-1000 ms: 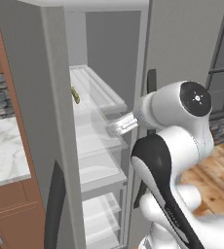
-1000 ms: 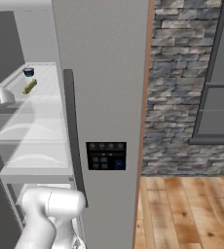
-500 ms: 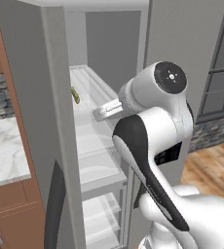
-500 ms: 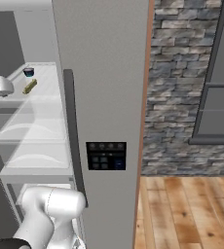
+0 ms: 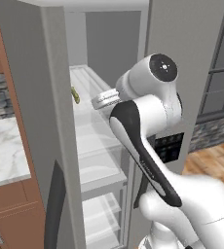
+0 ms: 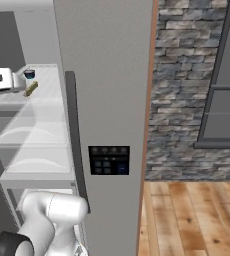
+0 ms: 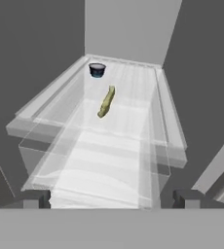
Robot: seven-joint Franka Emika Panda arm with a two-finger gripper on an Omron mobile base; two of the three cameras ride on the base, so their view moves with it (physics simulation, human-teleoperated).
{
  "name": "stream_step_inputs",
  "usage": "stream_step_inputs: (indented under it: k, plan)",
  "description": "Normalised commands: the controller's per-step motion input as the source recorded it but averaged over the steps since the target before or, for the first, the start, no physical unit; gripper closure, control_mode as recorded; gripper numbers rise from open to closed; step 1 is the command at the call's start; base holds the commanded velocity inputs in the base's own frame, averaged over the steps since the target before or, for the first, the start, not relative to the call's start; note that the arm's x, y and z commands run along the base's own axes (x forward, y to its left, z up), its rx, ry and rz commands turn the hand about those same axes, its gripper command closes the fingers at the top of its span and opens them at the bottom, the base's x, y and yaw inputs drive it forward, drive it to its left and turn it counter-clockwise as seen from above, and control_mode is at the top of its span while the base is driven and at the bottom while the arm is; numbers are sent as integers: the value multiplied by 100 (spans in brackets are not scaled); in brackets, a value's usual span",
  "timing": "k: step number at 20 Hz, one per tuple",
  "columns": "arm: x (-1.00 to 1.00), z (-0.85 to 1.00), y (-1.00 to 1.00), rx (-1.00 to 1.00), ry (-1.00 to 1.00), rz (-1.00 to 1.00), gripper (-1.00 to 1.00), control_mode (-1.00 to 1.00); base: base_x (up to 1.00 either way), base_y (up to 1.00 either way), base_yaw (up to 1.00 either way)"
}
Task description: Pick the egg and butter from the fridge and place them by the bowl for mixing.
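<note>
pale shelves fill the open fridge (image 5: 60, 121); the butter (image 7: 105, 101) lies on the upper shelf (image 7: 133, 112), straight ahead of the hand (image 7: 111, 198), long axis pointing away. hand's tips wide apart, holding nothing.

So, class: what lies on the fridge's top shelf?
On the fridge's top shelf lie the butter and, further back, a small dark cup. Lower shelves are partly hidden beneath it.
</note>
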Motion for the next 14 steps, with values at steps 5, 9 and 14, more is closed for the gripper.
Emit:
stream_step_inputs:
  k: [5, 9, 14]
  plan:
    - [56, -4, 12, 0, 0, -1, -100, -100, 0, 0, 0]
    - [69, -16, 25, 0, 0, -4, -100, -100, 0, 0, 0]
    - [62, -27, 34, 0, 0, -4, -100, -100, 0, 0, 0]
